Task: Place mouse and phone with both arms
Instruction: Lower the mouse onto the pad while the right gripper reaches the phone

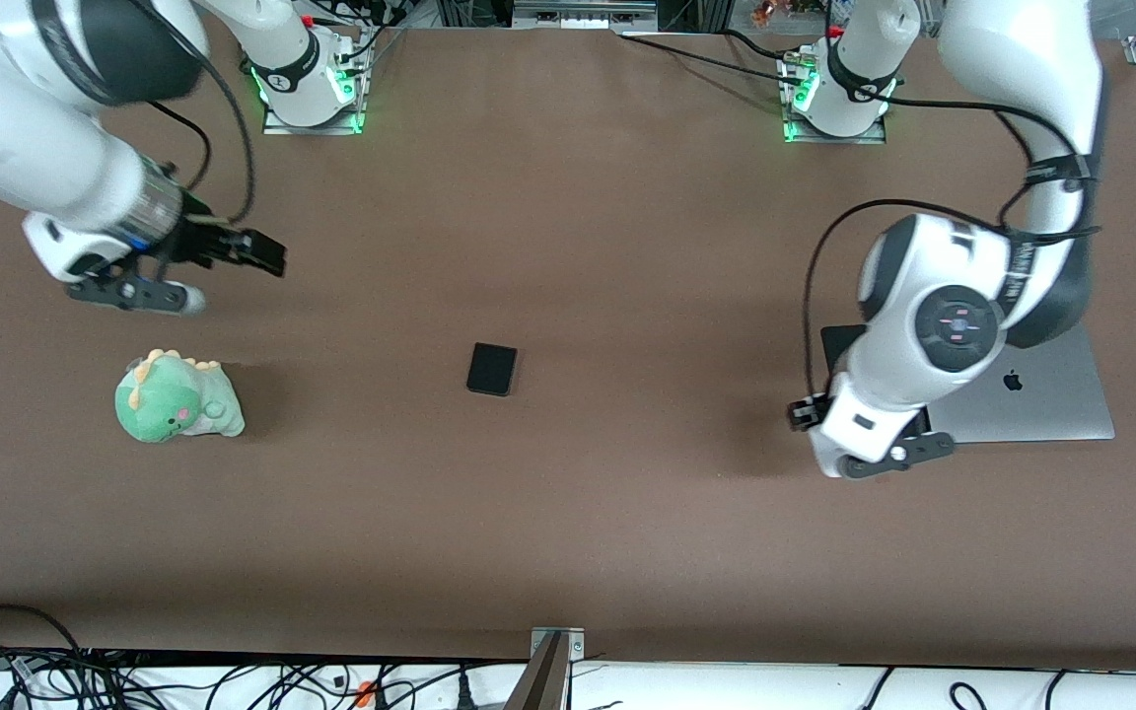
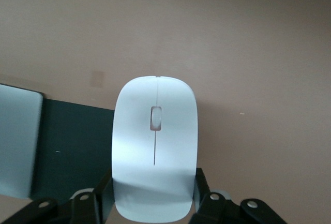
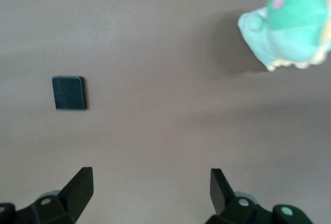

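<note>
The white mouse (image 2: 155,141) sits between the fingers of my left gripper (image 2: 153,195), which is shut on its sides. It is held in the air near the edge of the black mouse pad (image 2: 72,151), at the left arm's end of the table. In the front view the left arm's wrist (image 1: 874,414) hides the mouse. The black phone (image 1: 491,369) lies flat at mid-table and also shows in the right wrist view (image 3: 69,93). My right gripper (image 1: 267,256) is open and empty, up over bare table at the right arm's end, with its fingers (image 3: 80,185) wide apart.
A green plush dinosaur (image 1: 178,399) sits at the right arm's end, nearer the front camera than the right gripper. A closed silver laptop (image 1: 1031,394) lies beside the mouse pad (image 1: 839,345). Cables run along the table's front edge.
</note>
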Controlling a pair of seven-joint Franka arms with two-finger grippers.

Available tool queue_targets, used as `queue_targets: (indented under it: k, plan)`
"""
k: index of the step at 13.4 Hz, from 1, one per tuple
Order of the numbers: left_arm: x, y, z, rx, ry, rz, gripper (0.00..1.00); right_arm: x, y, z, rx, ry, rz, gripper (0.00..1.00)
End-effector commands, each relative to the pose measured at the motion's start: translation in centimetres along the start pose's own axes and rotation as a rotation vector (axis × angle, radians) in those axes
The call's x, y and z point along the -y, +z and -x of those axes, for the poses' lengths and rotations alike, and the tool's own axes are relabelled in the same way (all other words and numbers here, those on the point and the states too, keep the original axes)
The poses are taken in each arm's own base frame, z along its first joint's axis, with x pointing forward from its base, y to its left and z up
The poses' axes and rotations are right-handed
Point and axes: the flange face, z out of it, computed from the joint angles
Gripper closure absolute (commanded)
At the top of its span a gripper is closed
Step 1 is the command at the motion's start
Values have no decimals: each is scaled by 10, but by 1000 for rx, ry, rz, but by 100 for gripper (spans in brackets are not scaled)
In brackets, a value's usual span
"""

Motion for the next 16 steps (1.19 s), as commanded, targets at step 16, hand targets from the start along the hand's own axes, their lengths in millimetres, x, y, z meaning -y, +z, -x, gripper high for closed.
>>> queue_targets:
  k: [16]
  plan:
    - [142, 146, 56, -10, 183, -9, 41, 188, 257, 11, -191, 84, -38, 0]
